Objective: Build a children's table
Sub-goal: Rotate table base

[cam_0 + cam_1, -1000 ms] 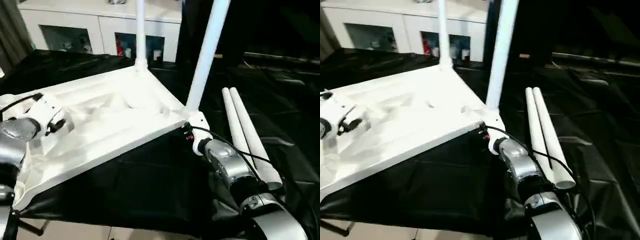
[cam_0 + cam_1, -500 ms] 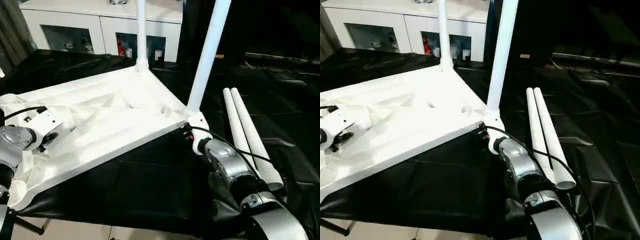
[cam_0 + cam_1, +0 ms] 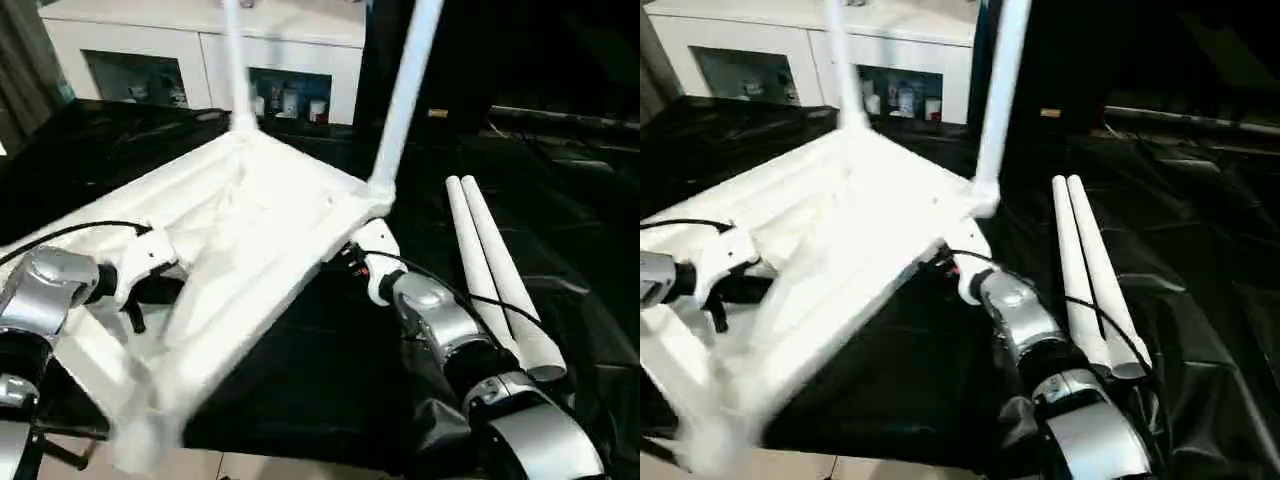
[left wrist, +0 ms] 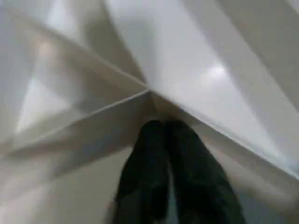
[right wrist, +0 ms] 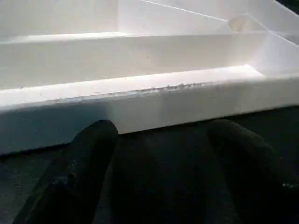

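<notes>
White tabletop [image 3: 270, 215]: left tool [image 4: 166, 128] pressed together against ribs, right tool [image 5: 161, 135] spread apart.

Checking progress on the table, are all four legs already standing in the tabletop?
No, two legs lie side by side on the black cover beside the tabletop.

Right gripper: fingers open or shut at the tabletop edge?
Open. In the right wrist view the right gripper has its two black fingers spread apart, facing the rim of the tabletop with nothing between them.

Tabletop [image 3: 250, 230] rim before right jaws
</notes>
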You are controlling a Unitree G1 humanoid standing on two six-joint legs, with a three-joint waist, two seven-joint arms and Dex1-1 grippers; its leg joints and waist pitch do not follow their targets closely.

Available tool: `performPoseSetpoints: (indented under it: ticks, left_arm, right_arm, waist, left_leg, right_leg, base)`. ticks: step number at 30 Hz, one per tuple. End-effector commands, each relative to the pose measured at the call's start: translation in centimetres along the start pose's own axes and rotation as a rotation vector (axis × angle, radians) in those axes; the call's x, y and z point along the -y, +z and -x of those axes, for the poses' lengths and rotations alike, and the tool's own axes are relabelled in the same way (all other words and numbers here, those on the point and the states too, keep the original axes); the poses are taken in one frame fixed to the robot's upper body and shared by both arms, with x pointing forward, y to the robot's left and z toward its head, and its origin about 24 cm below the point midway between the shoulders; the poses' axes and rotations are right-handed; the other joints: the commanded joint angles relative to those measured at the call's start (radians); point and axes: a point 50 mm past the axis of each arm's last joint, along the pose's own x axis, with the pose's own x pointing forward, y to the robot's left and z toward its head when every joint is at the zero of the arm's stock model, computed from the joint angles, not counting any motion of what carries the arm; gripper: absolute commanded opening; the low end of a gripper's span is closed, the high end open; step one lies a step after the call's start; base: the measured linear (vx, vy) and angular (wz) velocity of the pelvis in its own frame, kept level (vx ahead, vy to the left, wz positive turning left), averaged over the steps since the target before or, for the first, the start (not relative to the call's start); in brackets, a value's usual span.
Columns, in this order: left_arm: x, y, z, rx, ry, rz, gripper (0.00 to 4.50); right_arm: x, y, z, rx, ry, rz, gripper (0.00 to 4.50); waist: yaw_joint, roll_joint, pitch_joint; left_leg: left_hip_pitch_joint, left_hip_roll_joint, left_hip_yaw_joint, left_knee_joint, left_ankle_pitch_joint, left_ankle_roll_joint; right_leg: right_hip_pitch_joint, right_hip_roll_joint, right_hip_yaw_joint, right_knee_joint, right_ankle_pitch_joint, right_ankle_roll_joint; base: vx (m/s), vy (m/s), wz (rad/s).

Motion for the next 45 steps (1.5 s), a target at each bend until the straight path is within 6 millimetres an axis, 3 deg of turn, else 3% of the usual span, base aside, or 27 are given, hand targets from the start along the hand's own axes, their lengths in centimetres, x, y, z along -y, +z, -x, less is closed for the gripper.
performPoseSetpoints:
  ticks: [1, 6, 8, 9, 11, 13, 14, 16, 18, 21, 23, 26, 30, 34, 38, 39, 43, 45]
  left_arm:
    - [1.3, 1.6, -1.5, 0.073, -0.122, -0.029, 0.18]
    - [3.3, 4.1, -4.0, 0.169, -0.247, -0.066, 0.08]
    - [3.6, 4.5, -4.4, 0.181, -0.259, -0.074, 0.08]
    - [3.9, 5.1, -5.1, 0.200, -0.266, -0.089, 0.08]
    - [3.9, 5.9, -6.1, 0.218, -0.235, -0.112, 0.08]
    - [3.4, 6.4, -6.7, 0.217, -0.145, -0.135, 0.08]
    - [3.0, 6.7, -6.8, 0.215, -0.094, -0.145, 0.08]
    - [2.5, 6.9, -6.9, 0.212, -0.036, -0.157, 0.08]
    - [1.5, 7.0, -6.9, 0.190, 0.050, -0.169, 0.08]
    - [0.4, 7.1, -6.5, 0.153, 0.170, -0.205, 0.08]
    - [0.0, 7.5, -6.5, 0.171, 0.213, -0.220, 0.08]
    - [-0.3, 8.1, -6.8, 0.201, 0.267, -0.217, 0.08]
    - [-0.5, 8.9, -7.7, 0.243, 0.382, -0.210, 0.08]
    - [-0.9, 8.4, -7.9, 0.197, 0.472, -0.247, 0.08]
    - [-1.4, 8.7, -7.2, 0.225, 0.500, -0.241, 0.08]
    - [-1.5, 8.8, -6.9, 0.247, 0.490, -0.228, 0.08]
    - [-1.3, 9.7, -5.8, 0.339, 0.392, -0.217, 0.00]
    - [-0.9, 10.5, -5.2, 0.406, 0.330, -0.220, 0.00]
  right_arm:
    - [-0.9, 1.2, -0.6, 0.035, 0.053, 0.031, 3.63]
    - [-1.1, 1.2, -0.5, 0.042, 0.080, 0.039, 3.63]
    - [-1.0, 1.1, -0.5, 0.043, 0.081, 0.040, 3.63]
    - [-0.5, 1.2, -0.3, 0.043, 0.069, 0.042, 3.63]
    - [0.2, 1.2, -0.1, 0.043, 0.045, 0.048, 3.63]
    - [0.8, 1.3, 0.1, 0.047, 0.023, 0.051, 3.63]
    - [1.1, 1.4, 0.3, 0.051, 0.011, 0.054, 3.63]
    - [1.4, 1.6, 0.4, 0.056, -0.002, 0.058, 3.63]
    - [2.1, 1.9, 0.8, 0.072, -0.031, 0.060, 3.63]
    - [2.8, 2.3, 1.5, 0.095, -0.057, 0.079, 3.63]
    - [3.3, 2.6, 2.0, 0.110, -0.073, 0.087, 3.63]
    - [4.3, 3.3, 2.8, 0.134, -0.119, 0.088, 3.63]
    - [6.2, 4.3, 4.7, 0.147, -0.224, 0.073, 3.63]
    - [7.3, 4.8, 6.3, 0.095, -0.322, 0.043, 3.63]
    - [8.0, 4.9, 7.4, 0.049, -0.370, -0.002, 3.63]
    - [8.4, 4.8, 7.9, 0.033, -0.401, -0.021, 3.63]
    - [9.9, 4.4, 9.6, -0.049, -0.513, -0.101, 3.98]
    - [10.3, 3.9, 10.4, -0.124, -0.539, -0.145, 4.15]
  waist:
    - [-0.001, 0.022, -0.064]
    - [-0.001, 0.026, -0.065]
    - [-0.002, 0.022, -0.065]
    - [-0.004, 0.027, -0.066]
    - [-0.005, 0.023, -0.066]
    - [-0.003, 0.027, -0.067]
    - [-0.005, 0.023, -0.067]
    - [-0.004, 0.022, -0.066]
    - [-0.003, 0.030, -0.066]
    - [-0.005, 0.023, -0.066]
    - [-0.006, 0.025, -0.066]
    - [-0.005, 0.024, -0.070]
    - [0.009, 0.019, -0.074]
    - [0.006, 0.027, -0.068]
    - [0.001, 0.023, -0.068]
    - [0.001, 0.028, -0.068]
    - [0.002, 0.029, -0.068]
    - [0.006, 0.027, -0.069]
  left_leg:
    - [0.006, 0.028, 0.001, -0.076, -0.109, -0.007]
    - [0.003, 0.025, 0.003, -0.073, -0.097, 0.001]
    - [0.001, 0.024, 0.003, -0.072, -0.095, 0.004]
    - [0.002, 0.024, 0.002, -0.072, -0.097, 0.004]
    - [0.002, 0.022, 0.004, -0.069, -0.098, 0.008]
    - [-0.001, 0.022, 0.003, -0.069, -0.096, 0.014]
    - [0.001, 0.019, 0.004, -0.067, -0.103, 0.020]
    - [-0.001, 0.019, 0.002, -0.068, -0.112, 0.022]
    - [0.001, 0.018, 0.001, -0.067, -0.128, 0.017]
    - [-0.001, 0.018, -0.002, -0.067, -0.127, 0.016]
    - [-0.003, 0.018, -0.003, -0.066, -0.117, 0.024]
    - [-0.003, 0.019, -0.003, -0.064, -0.082, 0.032]
    - [-0.002, 0.015, -0.002, -0.060, -0.035, 0.063]
    - [-0.002, 0.011, -0.004, -0.062, -0.076, 0.045]
    - [-0.005, 0.010, -0.005, -0.062, -0.081, 0.033]
    - [-0.003, 0.010, -0.004, -0.061, -0.086, 0.030]
    - [-0.002, 0.012, -0.005, -0.062, -0.070, 0.019]
    - [0.001, 0.016, -0.003, -0.063, -0.049, 0.016]
  right_leg:
    - [0.063, -0.075, 0.068, -0.051, -0.035, -0.253]
    - [0.066, -0.073, 0.067, -0.052, -0.018, -0.257]
    - [0.068, -0.072, 0.067, -0.052, -0.018, -0.255]
    - [0.067, -0.071, 0.067, -0.053, -0.019, -0.254]
    - [0.070, -0.068, 0.067, -0.056, -0.017, -0.254]
    - [0.071, -0.069, 0.067, -0.055, -0.015, -0.254]
    - [0.069, -0.063, 0.066, -0.060, -0.023, -0.246]
    - [0.070, -0.065, 0.065, -0.061, -0.047, -0.239]
    - [0.070, -0.065, 0.065, -0.064, -0.077, -0.227]
    - [0.073, -0.064, 0.063, -0.067, -0.101, -0.202]
    - [0.072, -0.064, 0.063, -0.067, -0.095, -0.199]
    - [0.071, -0.062, 0.063, -0.059, -0.030, -0.222]
    - [0.077, -0.061, 0.063, -0.053, 0.064, -0.229]
    - [0.078, -0.057, 0.062, -0.064, -0.013, -0.195]
    - [0.079, -0.059, 0.061, -0.070, -0.071, -0.178]
    - [0.076, -0.058, 0.061, -0.073, -0.075, -0.180]
    - [0.076, -0.059, 0.062, -0.067, -0.048, -0.202]
    - [0.076, -0.059, 0.064, -0.057, 0.006, -0.231]
  base:
    - [0.000, 0.000, 0.00]
    - [0.000, 0.000, 0.00]
    - [0.000, 0.000, 0.00]
    - [0.000, 0.000, 0.00]
    - [0.000, 0.000, 0.00]
    - [0.000, 0.000, 0.00]
    - [0.000, 0.000, 0.00]
    - [0.000, 0.000, 0.00]
    - [0.000, 0.000, 0.00]
    - [0.000, 0.000, 0.00]
    - [0.000, 0.000, 0.00]
    - [0.000, 0.000, 0.00]
    - [0.000, 0.000, 0.00]
    - [0.000, 0.000, 0.00]
    - [0.000, 0.000, 0.00]
    - [0.000, 0.000, 0.00]
    - [0.000, 0.000, 0.00]
    - [0.000, 0.000, 0.00]
